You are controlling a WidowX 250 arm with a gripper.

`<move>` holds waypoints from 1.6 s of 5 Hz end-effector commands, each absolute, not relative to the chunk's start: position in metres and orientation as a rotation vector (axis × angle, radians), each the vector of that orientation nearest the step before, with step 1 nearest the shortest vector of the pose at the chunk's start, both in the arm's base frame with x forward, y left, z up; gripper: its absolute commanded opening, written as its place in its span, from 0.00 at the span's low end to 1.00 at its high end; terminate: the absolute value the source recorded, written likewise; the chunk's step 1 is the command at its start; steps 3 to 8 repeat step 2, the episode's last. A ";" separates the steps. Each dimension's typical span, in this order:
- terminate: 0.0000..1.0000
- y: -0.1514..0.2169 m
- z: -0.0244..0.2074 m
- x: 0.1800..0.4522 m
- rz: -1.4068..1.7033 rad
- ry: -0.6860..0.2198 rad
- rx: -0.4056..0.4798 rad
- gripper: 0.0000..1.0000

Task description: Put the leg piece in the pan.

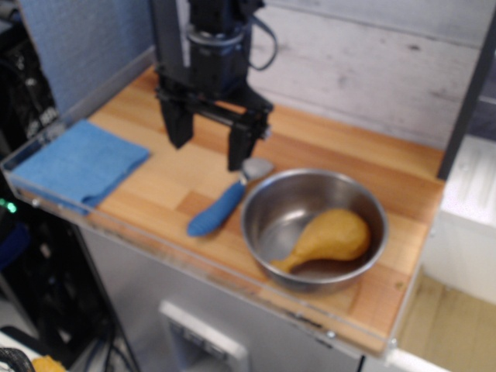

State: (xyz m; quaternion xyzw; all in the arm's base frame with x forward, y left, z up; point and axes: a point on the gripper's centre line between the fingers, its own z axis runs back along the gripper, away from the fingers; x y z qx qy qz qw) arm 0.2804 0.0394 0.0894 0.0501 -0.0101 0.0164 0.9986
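The golden-yellow leg piece (328, 239) lies inside the round steel pan (260, 203) at the front right of the wooden table, bulb end to the right, thin bone end toward the front left. My gripper (208, 146) is open and empty. It hangs above the table to the left of the pan, behind the spoon, well clear of the leg piece.
A blue-handled metal spoon (218, 207) lies just left of the pan, touching its rim. A folded blue cloth (79, 163) lies at the left end. A clear plastic rim (155, 240) edges the front. A dark post (165, 39) stands at the back left.
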 end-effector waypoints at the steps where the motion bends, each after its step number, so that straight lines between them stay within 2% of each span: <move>1: 0.00 0.045 0.099 0.284 -0.018 -0.086 0.075 1.00; 2: 1.00 0.045 0.099 0.284 -0.018 -0.086 0.075 1.00; 8: 1.00 0.045 0.099 0.284 -0.018 -0.086 0.075 1.00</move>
